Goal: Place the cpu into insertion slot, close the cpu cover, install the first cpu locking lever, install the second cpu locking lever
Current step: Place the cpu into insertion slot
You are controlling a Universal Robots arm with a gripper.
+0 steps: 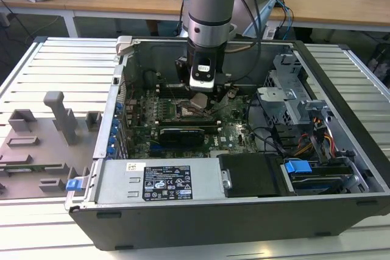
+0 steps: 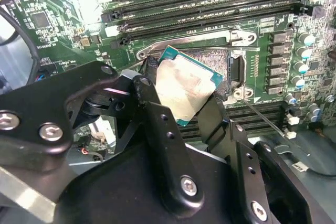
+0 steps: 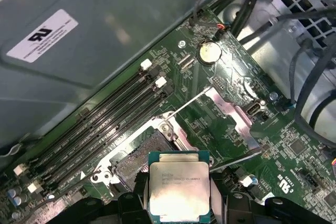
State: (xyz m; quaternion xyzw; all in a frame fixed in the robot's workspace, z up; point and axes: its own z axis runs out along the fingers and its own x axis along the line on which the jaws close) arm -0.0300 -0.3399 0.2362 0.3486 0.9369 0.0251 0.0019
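Second wrist view — the end effector (image 2: pixel 181 100) gripped the cpu (image 2: pixel 189 85) by opposite edges, held over the open insertion slot (image 2: pixel 223 59) — its underside apparently left free for seating.

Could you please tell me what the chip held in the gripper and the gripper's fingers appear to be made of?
The chip looks like a dull silver-grey metal lid, faintly smudged, on a teal board that shows at its edges. The gripper's fingers look like matte black plastic or painted metal, fastened with screws; I cannot tell which.
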